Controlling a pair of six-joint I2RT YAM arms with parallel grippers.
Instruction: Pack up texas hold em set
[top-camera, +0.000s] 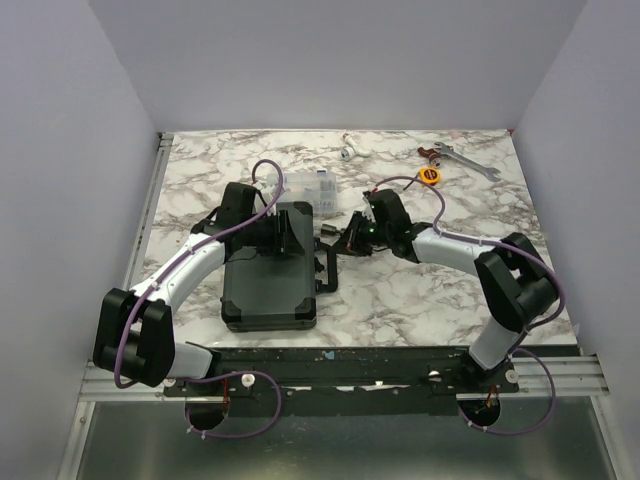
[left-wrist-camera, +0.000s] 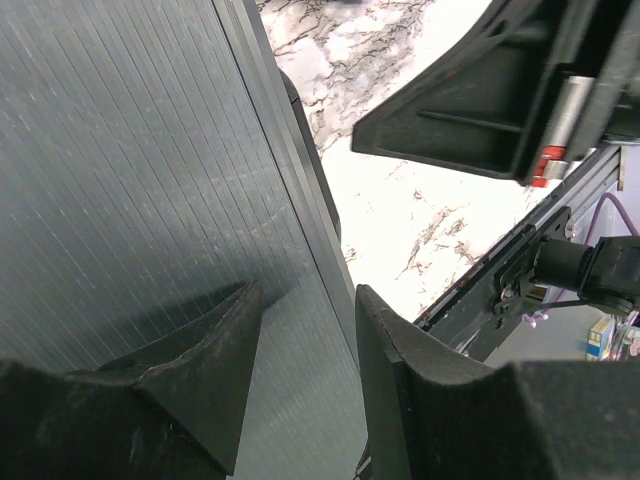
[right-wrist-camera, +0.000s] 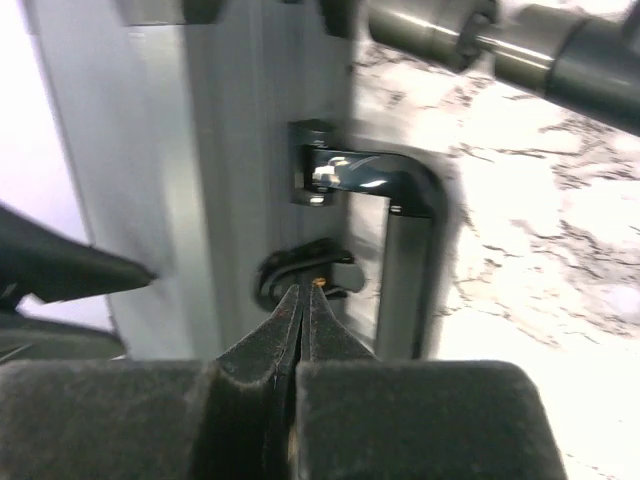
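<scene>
The black hard case lies closed on the marble table, with its handle on its right side. Chips, card decks and buttons are out of view. My left gripper is open above the far right part of the lid; in the left wrist view the lid and its right edge run under my left gripper. My right gripper is shut. In the right wrist view my right gripper has its tips still short of a dark latch on the case's side, just beside the handle.
A clear compartment box stands just behind the case. A yellow tape measure, a wrench and a small metal part lie at the back right. A metal rail runs along the near edge.
</scene>
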